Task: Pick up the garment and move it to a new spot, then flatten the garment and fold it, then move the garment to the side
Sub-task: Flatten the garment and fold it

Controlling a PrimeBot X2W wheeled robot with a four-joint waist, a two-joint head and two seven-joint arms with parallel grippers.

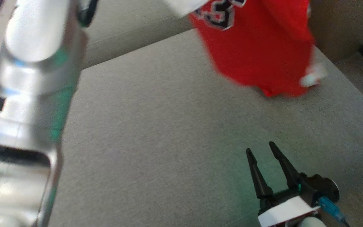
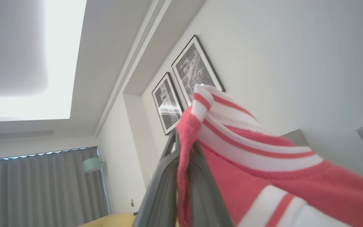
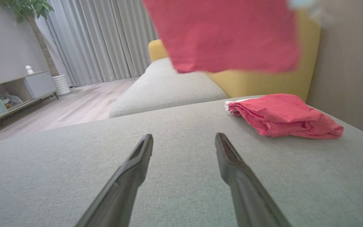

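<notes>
The red garment (image 1: 257, 47) is held aloft above the far part of the grey sofa seat (image 1: 169, 126), its striped edge pinched between the closed fingers of the left gripper (image 2: 184, 142). The right gripper (image 1: 259, 147) is poised low over the seat, fingers spread apart. A second red cloth (image 3: 282, 116) is seen folded on the seat.

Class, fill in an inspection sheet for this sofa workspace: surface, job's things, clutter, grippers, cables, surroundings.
Surface: grey sofa cushion, flat and smooth.
Job's things: red jersey hanging above the cushion, blurred.
Clutter: folded red cloth lying on the cushion, apart from the jersey.
Grippers: left gripper shut on the jersey's striped edge; right gripper open above the cushion, holding nothing.
Cables: blue lead at the right wrist.
Surroundings: framed pictures, grey curtains, yellow backrest, wooden floor.
</notes>
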